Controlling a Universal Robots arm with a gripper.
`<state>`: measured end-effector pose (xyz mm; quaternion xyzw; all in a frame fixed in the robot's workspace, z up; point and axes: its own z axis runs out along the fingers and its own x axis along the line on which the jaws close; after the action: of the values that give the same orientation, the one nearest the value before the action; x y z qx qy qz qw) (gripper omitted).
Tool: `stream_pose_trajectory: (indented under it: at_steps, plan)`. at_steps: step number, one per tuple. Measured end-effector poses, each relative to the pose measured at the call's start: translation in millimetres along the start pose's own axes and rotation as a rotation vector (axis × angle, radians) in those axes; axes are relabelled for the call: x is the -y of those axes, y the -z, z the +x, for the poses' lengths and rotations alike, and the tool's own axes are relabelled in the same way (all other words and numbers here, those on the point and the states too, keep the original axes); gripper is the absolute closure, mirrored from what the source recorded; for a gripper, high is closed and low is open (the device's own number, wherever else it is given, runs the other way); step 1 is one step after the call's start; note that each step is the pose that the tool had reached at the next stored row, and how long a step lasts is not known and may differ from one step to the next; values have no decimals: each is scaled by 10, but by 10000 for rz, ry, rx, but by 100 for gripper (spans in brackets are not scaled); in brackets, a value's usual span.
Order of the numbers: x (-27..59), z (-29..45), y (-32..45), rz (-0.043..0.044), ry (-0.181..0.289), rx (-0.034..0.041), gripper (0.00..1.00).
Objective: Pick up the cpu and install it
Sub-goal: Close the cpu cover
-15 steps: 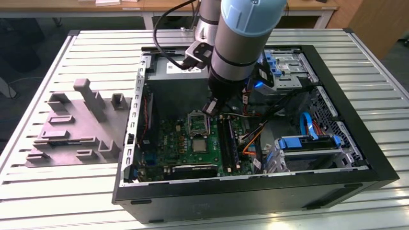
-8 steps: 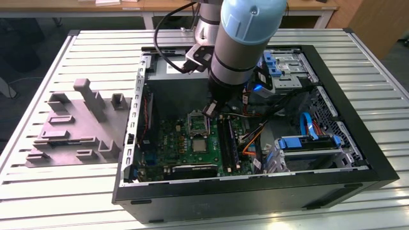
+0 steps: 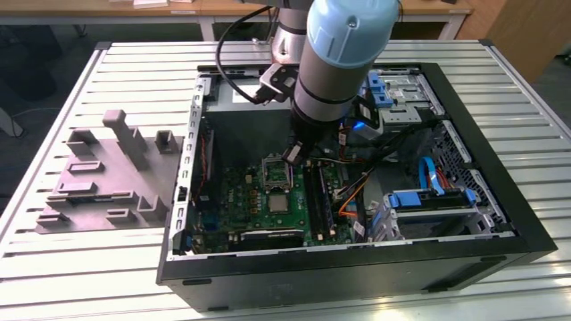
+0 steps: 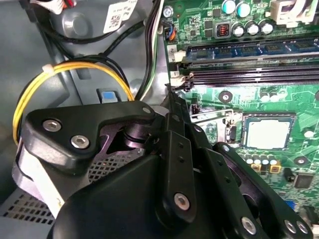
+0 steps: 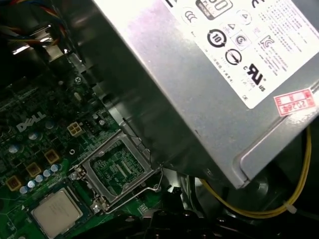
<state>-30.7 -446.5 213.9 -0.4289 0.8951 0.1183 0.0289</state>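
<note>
The cpu is a small silvery square lying flat in its socket on the green motherboard inside the open computer case. In both wrist views the cpu shows a pale top with a dark rim. Beside it the socket's metal hold-down frame is swung open, with its wire lever free. My gripper hangs low inside the case, just off the open frame's corner and a short way from the cpu. Its black linkage covers much of the second wrist view. Nothing is visibly held in it.
The grey power supply stands close beside the socket. Memory slots run along the board, and yellow wires loop near the gripper. Blue-handled drive bays fill the case at the exterior view's right. A grey fixture tray lies outside at the left.
</note>
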Motion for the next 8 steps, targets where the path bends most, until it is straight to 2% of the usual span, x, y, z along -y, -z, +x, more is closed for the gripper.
stream_pose_trajectory:
  at_steps: [4, 8]
  plan:
    - [-7, 9, -13, 17, -173, 47, 89]
    - [-11, 10, -31, 13, -172, 50, 89]
